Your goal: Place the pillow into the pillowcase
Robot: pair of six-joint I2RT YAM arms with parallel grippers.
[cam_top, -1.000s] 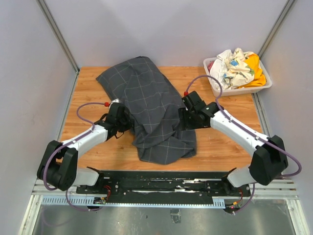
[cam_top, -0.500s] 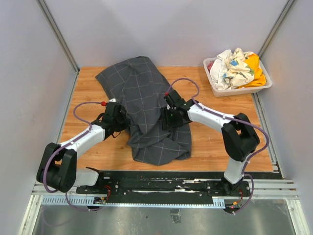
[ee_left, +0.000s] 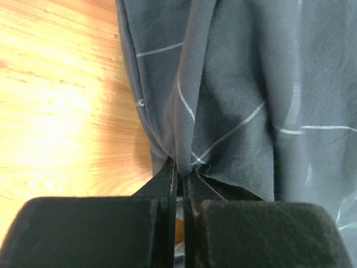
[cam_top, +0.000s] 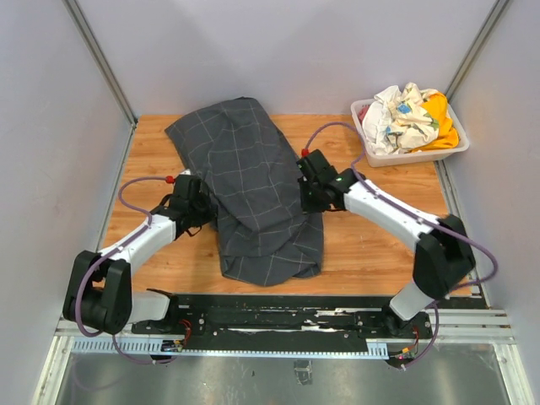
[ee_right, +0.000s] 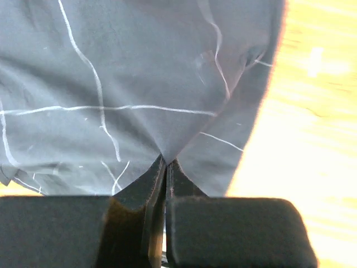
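I can pass over bare table [cam_top: 371, 253] right of the pillowcase [cam_top: 253, 186] and along a narrower strip on its left, but the bin [cam_top: 418, 155] of cloths [cam_top: 409, 114] blocks the far right corner.

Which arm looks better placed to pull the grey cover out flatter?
Probably the right. Both tools are shut on the pillowcase's side edges, but the right tool has more bare table beside it to pull into; the left tool sits nearer the table's edge.
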